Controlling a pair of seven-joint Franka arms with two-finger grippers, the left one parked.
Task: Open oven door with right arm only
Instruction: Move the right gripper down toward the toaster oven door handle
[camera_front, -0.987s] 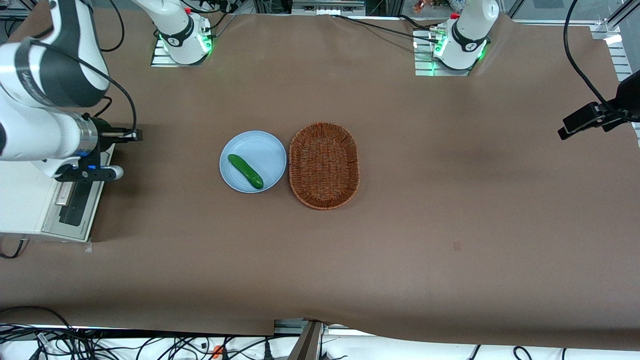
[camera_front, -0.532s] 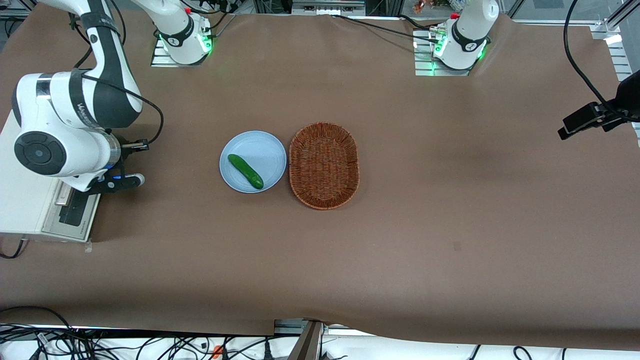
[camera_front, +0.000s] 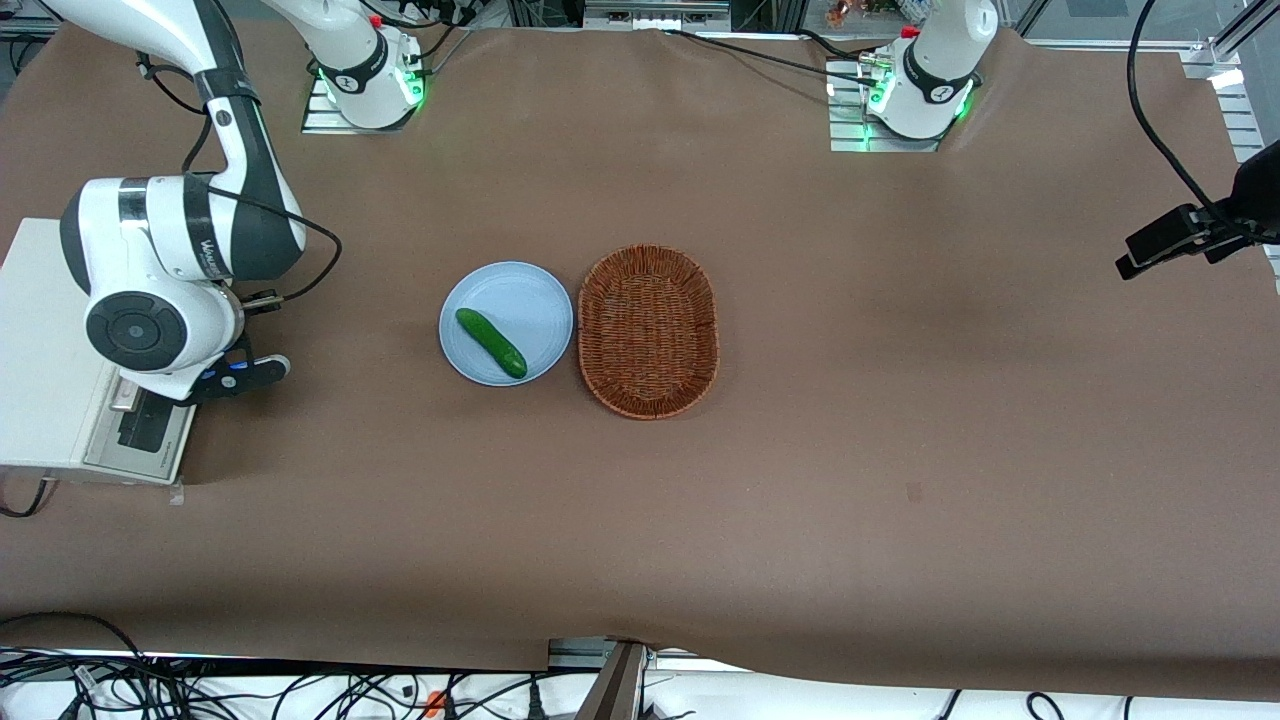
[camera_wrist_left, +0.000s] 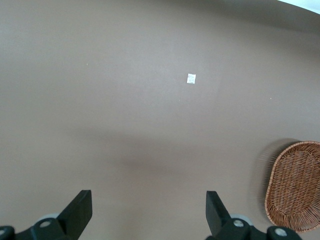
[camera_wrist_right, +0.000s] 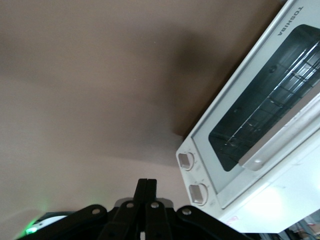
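Note:
The cream-white toaster oven (camera_front: 40, 350) stands at the working arm's end of the table. Its oven door (camera_front: 140, 425) faces the middle of the table and looks closed; the right arm (camera_front: 150, 300) hangs over its upper part. In the right wrist view the oven door (camera_wrist_right: 260, 112) shows its dark glass window, a wire rack inside, and its silver bar handle (camera_wrist_right: 280, 142). My gripper (camera_wrist_right: 147, 184) is shut with nothing between its fingers. It floats over the brown table in front of the oven, clear of the handle.
Two knobs (camera_wrist_right: 192, 175) sit on the control strip beside the door. A pale blue plate (camera_front: 545, 290) holding a green cucumber (camera_front: 490, 342) and a wicker basket (camera_front: 648, 330) lie mid-table, toward the parked arm from the oven.
The right arm has come down lower and a little nearer the front camera. Its wrist has turned, so the round end cap now faces up.

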